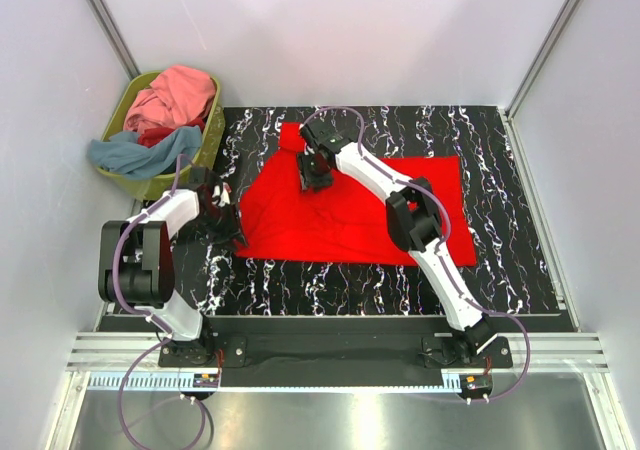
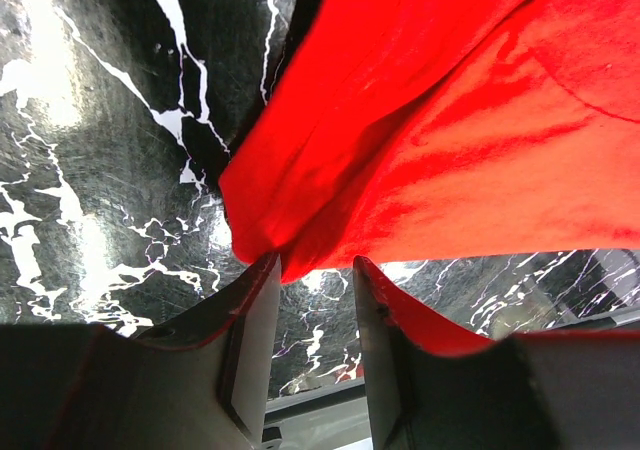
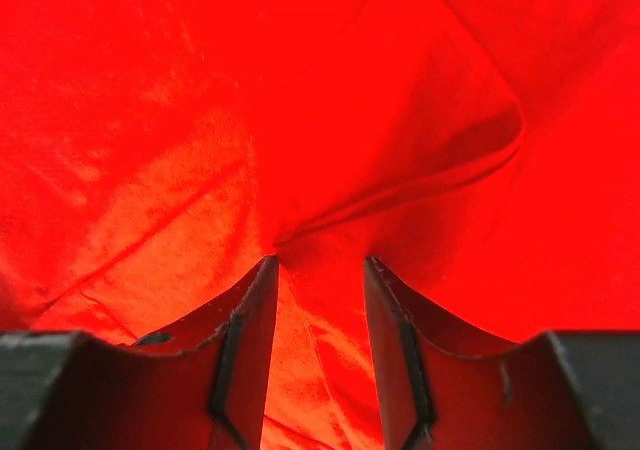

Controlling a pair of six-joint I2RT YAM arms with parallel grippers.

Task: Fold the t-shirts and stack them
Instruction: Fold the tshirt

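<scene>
A bright red t-shirt (image 1: 350, 205) lies spread on the black marbled table, with a sleeve at its far left. My left gripper (image 1: 230, 228) is open at the shirt's near-left corner. In the left wrist view (image 2: 315, 262) the cloth's edge (image 2: 400, 150) just reaches the fingertips, and bare table shows between the jaws. My right gripper (image 1: 314, 178) is low over the shirt's far-left part. In the right wrist view (image 3: 320, 262) it is open, with a raised crease of red cloth (image 3: 400, 190) at the fingertips. Pink (image 1: 180, 95), grey-blue (image 1: 135, 152) and red shirts lie heaped in the basket.
The olive-green basket (image 1: 210, 135) stands at the table's far-left corner, close to my left arm. White walls close in the back and both sides. A metal rail (image 1: 340, 355) runs along the near edge by the arm bases.
</scene>
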